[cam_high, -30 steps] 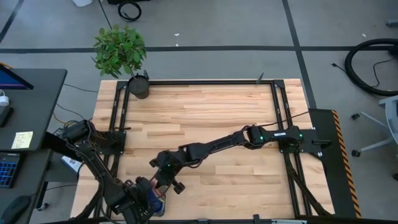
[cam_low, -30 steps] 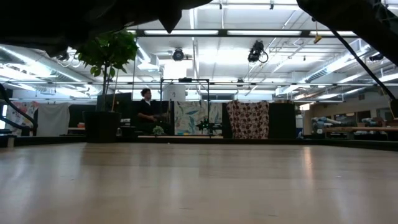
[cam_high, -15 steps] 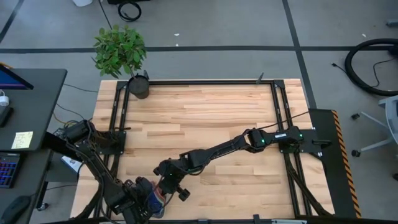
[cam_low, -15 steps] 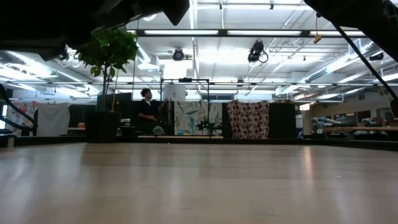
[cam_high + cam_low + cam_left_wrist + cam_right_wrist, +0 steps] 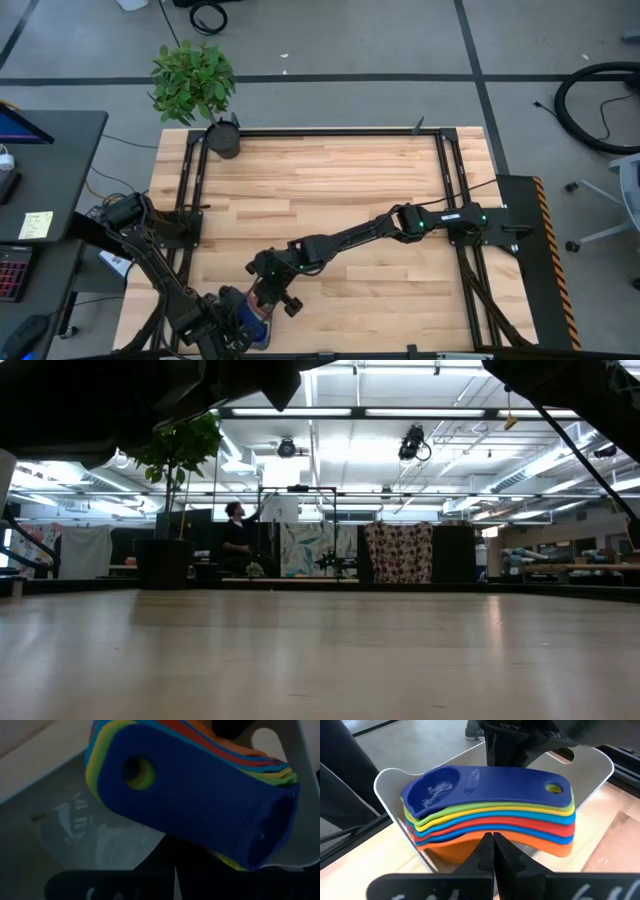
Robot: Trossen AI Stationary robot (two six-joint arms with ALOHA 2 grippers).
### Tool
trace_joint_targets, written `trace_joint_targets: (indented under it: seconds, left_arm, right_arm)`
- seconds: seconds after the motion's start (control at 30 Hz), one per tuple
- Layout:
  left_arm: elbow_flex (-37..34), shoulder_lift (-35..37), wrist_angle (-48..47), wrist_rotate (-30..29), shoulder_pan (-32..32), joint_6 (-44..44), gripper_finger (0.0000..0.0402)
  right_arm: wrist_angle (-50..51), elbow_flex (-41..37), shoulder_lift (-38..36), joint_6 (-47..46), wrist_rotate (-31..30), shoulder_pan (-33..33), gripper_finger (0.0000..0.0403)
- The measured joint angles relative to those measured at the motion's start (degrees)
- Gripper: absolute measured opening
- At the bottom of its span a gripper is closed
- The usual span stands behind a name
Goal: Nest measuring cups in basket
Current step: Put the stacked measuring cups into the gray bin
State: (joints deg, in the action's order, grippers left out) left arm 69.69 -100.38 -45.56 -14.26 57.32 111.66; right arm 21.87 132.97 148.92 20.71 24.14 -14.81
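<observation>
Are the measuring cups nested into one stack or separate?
Nested. The measuring cups form one stack, dark blue on top and orange at the bottom, with handles aligned, inside the basket.

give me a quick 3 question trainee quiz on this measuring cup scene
1. True or false: the measuring cups are nested in one stack.
2. Which colour is on top? A dark blue B red C orange
3. Fill in: the stack sits inside the grey ____.

Key: 1 true. 2 A; orange is at the bottom. 3 basket. For reference, the right end effector is shut just in front of the stack.
</observation>
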Motion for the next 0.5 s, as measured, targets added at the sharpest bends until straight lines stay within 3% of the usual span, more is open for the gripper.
trace_joint_targets:
  seconds: [0.5]
  left_arm:
    - [0.0, -0.1, 0.3, -0.5, -2.0, 6.2, 0.0006]
  right_arm:
    - [-5.4, 0.0, 0.1, 0.5, 4.5, 0.4, 0.0000]
